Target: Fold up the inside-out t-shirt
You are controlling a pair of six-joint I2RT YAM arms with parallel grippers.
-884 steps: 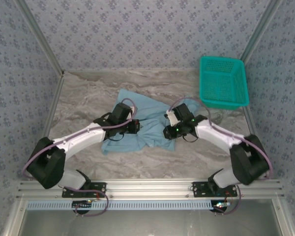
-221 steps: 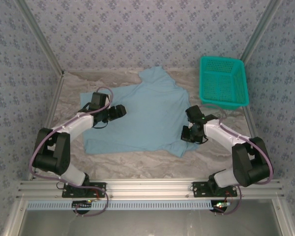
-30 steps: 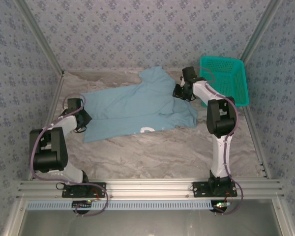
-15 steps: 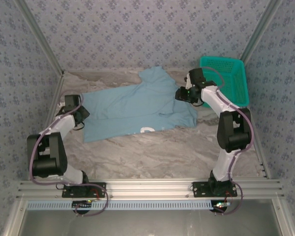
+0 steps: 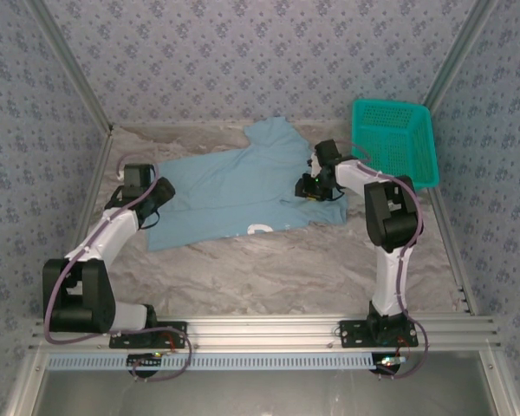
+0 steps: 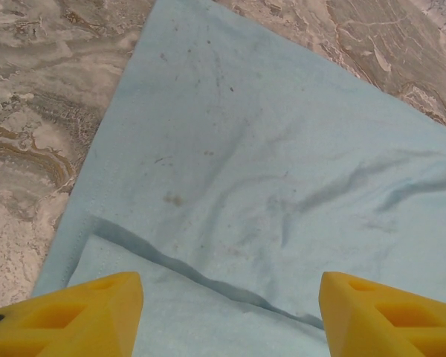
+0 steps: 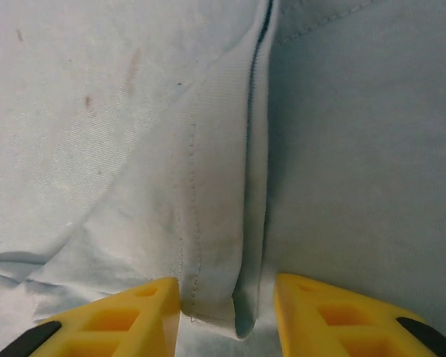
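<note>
Top external: inside-out t-shirt (image 5: 234,186) lengthwise left-right (left claw (image 5: 161,192), right claw (image 5: 305,191) parted, empty)

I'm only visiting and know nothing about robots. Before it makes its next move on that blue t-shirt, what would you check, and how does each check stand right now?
1. Left gripper free of cloth: ok; its fingers stand wide apart over the t-shirt.
2. Right gripper lined up on an edge: ok; a stitched hem runs between its fingers.
3. Right gripper holding that hem: not yet.
4. T-shirt lying flat: not ok; it is wrinkled, with one layer doubled over near the left gripper.
5. Basket off the cloth: ok; it stands apart at the far right.
</note>
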